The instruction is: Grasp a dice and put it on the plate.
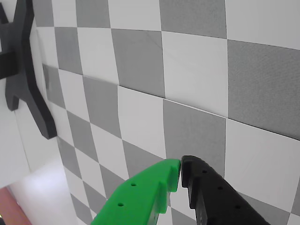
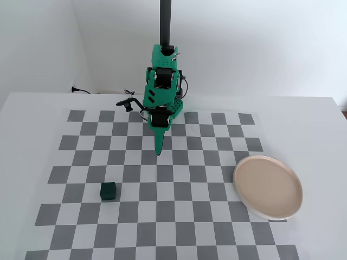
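In the fixed view we see the bright green, plastic-looking arm standing at the far side of the grey-and-white checkerboard mat, folded so that its gripper points steeply down over the mat's upper middle squares. In the wrist view we see the gripper close up: one bright green finger and one matt black finger, each studded with small holes, their tips pressed together with nothing between them. A black, flat, angular bracket-like shape sits at the left edge of that view; we cannot tell what it is.

The small dark green cube, the dice, rests on the mat to the lower left of the gripper, well apart from it. The round shallow plate, beige-pink face with a pale cream rim, smooth and bare, lies at the mat's right edge, far from the dice.
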